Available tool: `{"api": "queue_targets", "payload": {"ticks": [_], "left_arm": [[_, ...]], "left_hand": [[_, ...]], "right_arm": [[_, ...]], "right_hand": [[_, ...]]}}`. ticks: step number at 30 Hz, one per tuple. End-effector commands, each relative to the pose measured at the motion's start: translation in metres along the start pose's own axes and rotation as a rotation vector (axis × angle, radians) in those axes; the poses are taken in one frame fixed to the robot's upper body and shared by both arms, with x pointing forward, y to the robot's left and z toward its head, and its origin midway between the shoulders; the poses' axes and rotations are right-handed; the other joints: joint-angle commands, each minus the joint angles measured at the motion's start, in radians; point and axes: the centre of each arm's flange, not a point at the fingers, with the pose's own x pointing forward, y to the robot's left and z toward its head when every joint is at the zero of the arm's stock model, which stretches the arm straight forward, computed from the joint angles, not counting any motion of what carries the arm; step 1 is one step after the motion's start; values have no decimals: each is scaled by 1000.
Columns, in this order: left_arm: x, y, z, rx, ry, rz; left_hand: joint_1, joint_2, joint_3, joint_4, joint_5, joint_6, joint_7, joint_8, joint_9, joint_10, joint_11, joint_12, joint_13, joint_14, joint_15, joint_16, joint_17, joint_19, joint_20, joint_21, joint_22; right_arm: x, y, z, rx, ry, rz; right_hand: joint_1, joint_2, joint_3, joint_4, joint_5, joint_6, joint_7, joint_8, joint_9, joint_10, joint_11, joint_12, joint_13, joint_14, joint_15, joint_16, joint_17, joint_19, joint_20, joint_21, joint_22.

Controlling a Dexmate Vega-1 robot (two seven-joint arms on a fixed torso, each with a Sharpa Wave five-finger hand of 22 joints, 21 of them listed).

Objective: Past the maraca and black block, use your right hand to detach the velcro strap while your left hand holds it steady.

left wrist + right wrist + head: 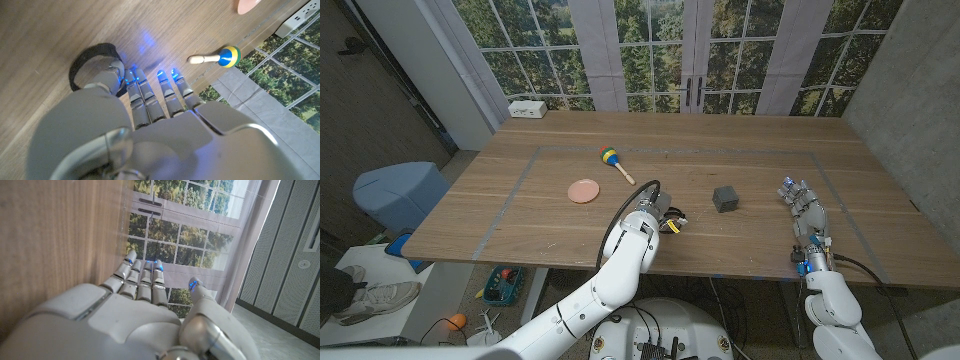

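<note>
The black velcro strap [675, 222] lies near the table's front edge, in front of the maraca [615, 162] and left of the black block [725, 198]. My left hand [645, 215] is on it. In the left wrist view the strap [92, 55] loops around the thumb [106, 76], with a piece of band between the thumb and the nearest finger; the other fingers [167, 92] reach straight out just above the wood. My right hand [802, 203] stands far to the right of the block, fingers apart, holding nothing. The right wrist view shows that hand [135, 315] beside bare wood.
A pink disc [584, 190] lies left of my left hand, also seen as a pink disc [247, 5] past the maraca [220, 56]. A white power strip [528, 109] sits at the far left corner. Grey tape [520, 185] outlines the work area.
</note>
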Motion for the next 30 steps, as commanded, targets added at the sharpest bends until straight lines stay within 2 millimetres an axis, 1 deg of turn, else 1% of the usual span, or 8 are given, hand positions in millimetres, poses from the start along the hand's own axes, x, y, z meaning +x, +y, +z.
{"api": "queue_targets", "payload": {"ticks": [1, 5, 9, 14, 17, 20, 21, 30], "left_arm": [[6, -7, -2, 2, 24, 8], [10, -12, -3, 10, 39, -6], [13, -18, -5, 22, 55, -6], [18, -26, -6, 16, 62, -1], [18, -28, -7, 5, 58, 27], [19, -31, -9, -5, 61, 40], [20, -32, -9, -5, 63, 34], [27, -40, -11, -43, 47, 30]], "left_hand": [[-4, 10, -14, -2, -4, 33, 19, 12, 1, 22, -3, 9, 9, 12, -132, 13, 5, 14, -3, 10, 4], [-23, -6, -34, 0, -9, 45, 31, 12, -1, 23, 2, 9, 15, 13, -133, 17, 6, 14, -7, 12, 5], [-33, -21, -49, -4, -10, 72, 22, 18, -1, 38, 2, 15, 21, 15, -135, 19, 4, 12, -11, 14, 5], [-33, -24, -56, -6, -10, 92, 29, 23, -2, 51, 5, 20, 26, 19, -135, 22, 3, 15, -12, 18, 6], [1, 6, -36, -18, -1, 138, 16, 34, -3, 76, -4, 29, 37, 41, -149, 29, -2, 35, -16, 30, 7], [31, 31, -24, -19, 3, 188, 8, 47, -3, 89, -2, 33, 48, 53, -158, 35, -3, 53, -19, 45, 8], [43, 34, -23, -21, 4, 221, 17, 57, -1, 97, -9, 36, 53, 61, -166, 39, -4, 62, -24, 52, 9], [74, 50, -17, -21, 4, 251, 44, 65, 5, 105, -17, 36, 64, 68, -173, 46, -2, 72, -28, 66, 10]], "right_arm": [[-1, -1, 1, -22, -6, -12], [1, 1, 1, -32, -6, -13], [3, 1, 0, -37, -2, -16], [4, 2, 0, -41, 4, -21], [5, 2, -1, -48, 6, -23], [6, 3, -2, -58, 9, -26], [7, 3, -2, -60, 9, -22], [7, 2, -2, -74, 19, -34]], "right_hand": [[-11, -5, -4, 5, -2, 17, 1, 10, 3, 15, 7, 8, 2, 19, -1, 8, -1, 16, 1, -2, 2], [-12, -5, -4, 5, -2, 22, 2, 11, 3, 23, 8, 11, 3, 29, -2, 13, -2, 21, 2, -3, 2], [-13, -4, -4, 5, -2, 26, 3, 11, 4, 27, 8, 12, 4, 37, 0, 16, -2, 28, 2, -4, 2], [-14, -4, -4, 5, -2, 30, 2, 12, 4, 32, 6, 14, 6, 50, 2, 21, -2, 33, 4, -5, 3], [-15, -4, -4, 5, -2, 32, 1, 12, 4, 36, 8, 16, 6, 54, 4, 23, -2, 36, 6, -6, 3], [-16, -4, -4, 5, -2, 34, 1, 12, 4, 38, 10, 17, 7, 57, 4, 25, -2, 39, 7, -6, 3], [-16, -4, -4, 6, -2, 34, 2, 12, 4, 37, 9, 16, 8, 60, 5, 26, -2, 39, 6, -7, 3], [-19, -4, -5, 6, -2, 36, 2, 10, 5, 45, 8, 20, 11, 76, 4, 33, -1, 47, 9, -9, 4]]}}
